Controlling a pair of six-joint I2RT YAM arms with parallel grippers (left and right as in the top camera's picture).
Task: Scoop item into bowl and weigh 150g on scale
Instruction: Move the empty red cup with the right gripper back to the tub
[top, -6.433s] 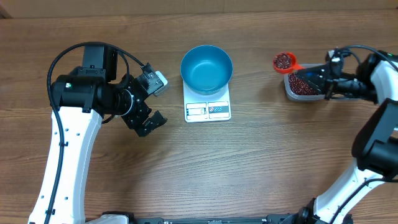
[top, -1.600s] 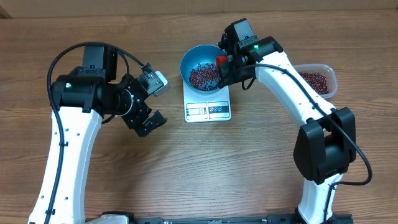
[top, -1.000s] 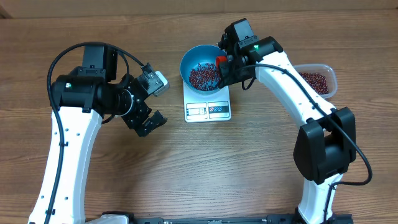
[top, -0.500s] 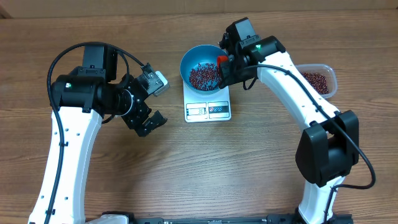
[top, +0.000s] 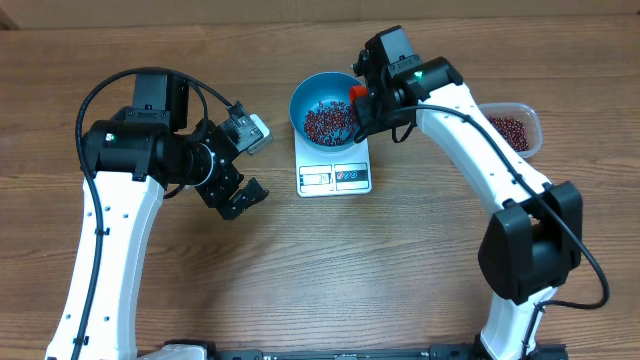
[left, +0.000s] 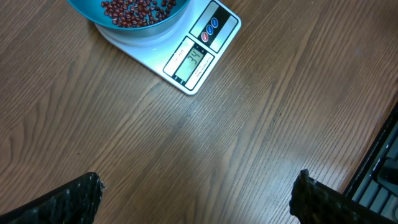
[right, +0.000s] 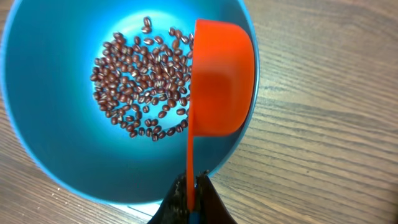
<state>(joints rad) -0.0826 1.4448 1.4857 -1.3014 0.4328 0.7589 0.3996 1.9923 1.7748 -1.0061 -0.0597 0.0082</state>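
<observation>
Right wrist view: the right gripper (right: 191, 202) is pinched tight on the thin handle of the small orange-red plastic scoop (right: 221, 78), which hangs tipped across one side of the round deep blue bowl (right: 37, 155). The dark red-brown beans (right: 140, 78) lie thinly scattered on the bowl's floor. The flat white kitchen scale (left: 199, 59) beneath reads 34, far short. My worry: pulling away low could clip that rim and nudge the bowl off-centre, or flick beans onto the wooden table (left: 205, 143). The left gripper (left: 196, 199) hovers spread wide and empty, well apart.
</observation>
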